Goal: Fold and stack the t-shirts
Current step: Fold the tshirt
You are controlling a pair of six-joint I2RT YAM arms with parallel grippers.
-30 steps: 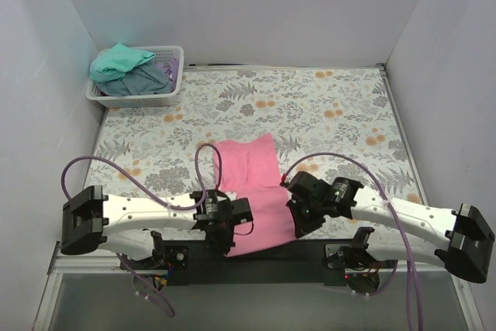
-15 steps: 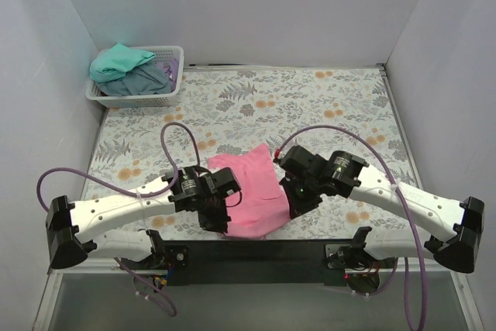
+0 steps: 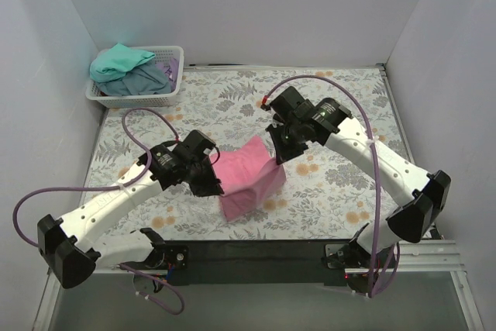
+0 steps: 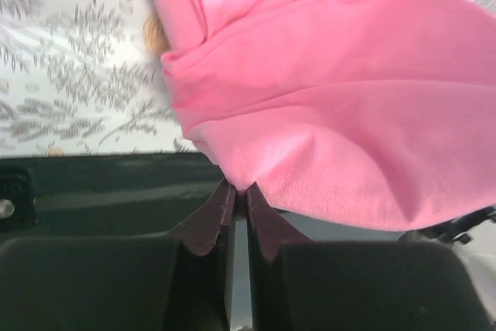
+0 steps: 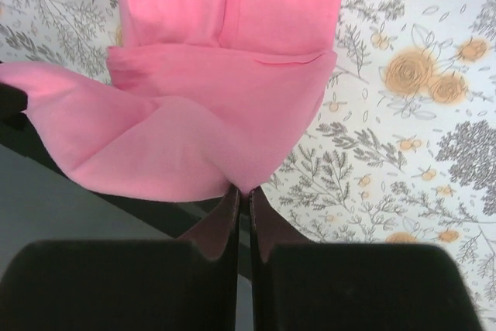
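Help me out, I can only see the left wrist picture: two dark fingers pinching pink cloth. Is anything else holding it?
Observer: Yes, the right gripper is shut on another edge of the pink t-shirt.
Operator: Does it hang free?
Observer: From above, its lower end seems to rest on the floral tablecloth.
Operator: Any more shirts around?
Observer: A white basket in the far left corner holds a teal t-shirt and a grey-blue t-shirt.
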